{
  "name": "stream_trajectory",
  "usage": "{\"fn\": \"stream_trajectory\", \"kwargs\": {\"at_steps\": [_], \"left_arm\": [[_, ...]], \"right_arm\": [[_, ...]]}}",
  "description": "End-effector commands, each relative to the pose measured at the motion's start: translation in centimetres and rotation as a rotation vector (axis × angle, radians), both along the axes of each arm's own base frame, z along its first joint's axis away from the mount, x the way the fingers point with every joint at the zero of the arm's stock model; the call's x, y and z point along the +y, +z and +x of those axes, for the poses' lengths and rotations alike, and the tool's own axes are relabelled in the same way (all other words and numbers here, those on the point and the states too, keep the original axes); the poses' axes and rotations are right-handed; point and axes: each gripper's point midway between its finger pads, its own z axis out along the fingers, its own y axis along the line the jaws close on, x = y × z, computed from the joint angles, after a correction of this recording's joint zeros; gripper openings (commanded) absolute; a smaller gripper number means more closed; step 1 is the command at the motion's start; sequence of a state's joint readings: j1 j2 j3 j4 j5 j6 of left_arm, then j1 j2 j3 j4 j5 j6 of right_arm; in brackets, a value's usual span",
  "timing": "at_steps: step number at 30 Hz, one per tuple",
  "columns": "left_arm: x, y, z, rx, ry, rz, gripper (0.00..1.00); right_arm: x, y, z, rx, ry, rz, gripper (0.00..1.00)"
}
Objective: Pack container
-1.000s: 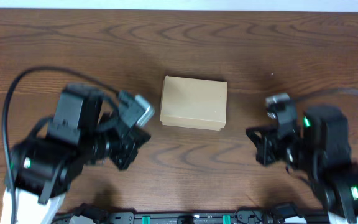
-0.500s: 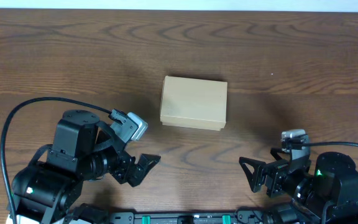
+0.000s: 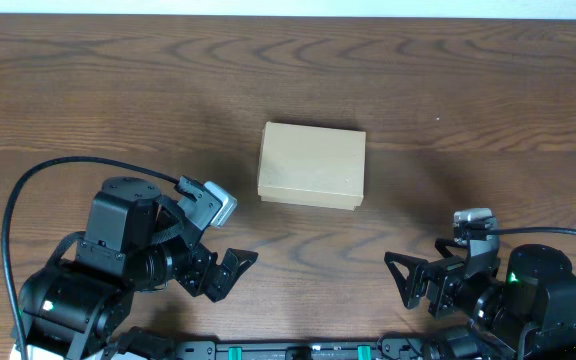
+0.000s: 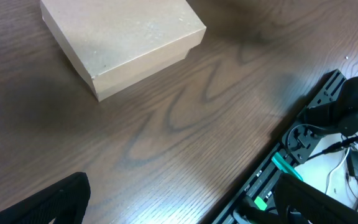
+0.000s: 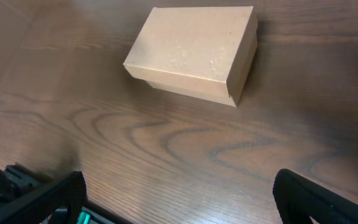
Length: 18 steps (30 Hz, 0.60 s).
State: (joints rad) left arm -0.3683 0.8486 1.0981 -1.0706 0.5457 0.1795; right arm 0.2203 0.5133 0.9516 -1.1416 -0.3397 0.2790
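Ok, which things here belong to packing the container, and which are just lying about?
For the job: closed tan cardboard box; left gripper and right gripper, both open.
Just there: dark wooden table; black cable on the left arm.

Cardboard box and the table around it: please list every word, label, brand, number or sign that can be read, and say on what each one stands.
None can be read. The cardboard box shows only plain tan faces in the overhead and both wrist views, with no print, label or sign. The wooden table shows only its grain.
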Motion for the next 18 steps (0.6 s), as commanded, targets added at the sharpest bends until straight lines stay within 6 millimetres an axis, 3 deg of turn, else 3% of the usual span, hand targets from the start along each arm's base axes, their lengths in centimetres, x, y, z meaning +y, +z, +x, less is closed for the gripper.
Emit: {"fn": "stream_trajectory", "kwargs": {"at_steps": [1, 4, 12, 18], "left_arm": [[0.0, 0.1, -0.3, -0.006, -0.005, 0.001, 0.95], [0.4, 0.2, -0.1, -0.026, 0.011, 0.015, 0.95], [5.9, 0.3, 2.6, -0.278, 0.289, 0.138, 0.95], [8.0, -2.5, 3.6, -0.380, 0.449, 0.066, 0.95]], "right_arm": [[0.0, -0.3, -0.2, 0.012, -0.002, 0.001, 0.99], [0.0, -0.3, -0.2, 0.012, -0.002, 0.001, 0.99], [0.0, -0.3, -0.2, 0.012, -0.002, 0.001, 0.99], [0.0, -0.3, -0.2, 0.012, -0.002, 0.001, 0.99]]}}
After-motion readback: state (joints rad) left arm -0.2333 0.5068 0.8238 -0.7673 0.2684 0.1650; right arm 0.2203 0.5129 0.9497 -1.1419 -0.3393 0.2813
